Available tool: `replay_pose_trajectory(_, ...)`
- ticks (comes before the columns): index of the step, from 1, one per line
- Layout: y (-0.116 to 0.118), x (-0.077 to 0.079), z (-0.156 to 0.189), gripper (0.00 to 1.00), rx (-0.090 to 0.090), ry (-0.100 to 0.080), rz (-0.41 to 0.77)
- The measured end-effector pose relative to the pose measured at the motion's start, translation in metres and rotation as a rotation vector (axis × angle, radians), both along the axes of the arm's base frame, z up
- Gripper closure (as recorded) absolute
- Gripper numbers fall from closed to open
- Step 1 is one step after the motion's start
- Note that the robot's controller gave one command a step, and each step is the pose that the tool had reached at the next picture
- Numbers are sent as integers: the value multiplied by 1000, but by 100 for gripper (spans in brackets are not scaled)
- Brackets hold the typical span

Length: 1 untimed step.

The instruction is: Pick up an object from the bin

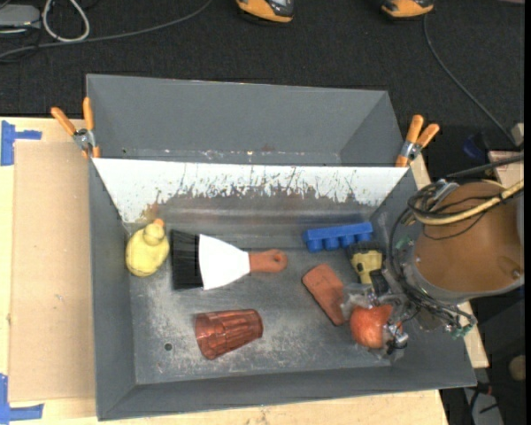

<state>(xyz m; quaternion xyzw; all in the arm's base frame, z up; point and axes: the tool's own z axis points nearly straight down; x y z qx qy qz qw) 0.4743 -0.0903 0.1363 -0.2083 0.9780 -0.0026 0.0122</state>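
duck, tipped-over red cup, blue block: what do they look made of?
Yellow duck: probably soft rubber or vinyl; matte, rounded moulded form. Red cup: likely hard plastic, translucent, with ribbed walls catching light. Blue block: looks like rigid opaque plastic, even colour, moulded studs along the top. None can be confirmed by look alone.

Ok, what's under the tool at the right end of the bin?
A round orange-red thing, beside a reddish-brown block. The tool covers its right side, so whatever lies there is hidden.
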Motion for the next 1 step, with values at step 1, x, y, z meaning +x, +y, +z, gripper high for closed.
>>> replay_pose_trajectory(1, 1, 1, 19, 100, 0, -1, 0)
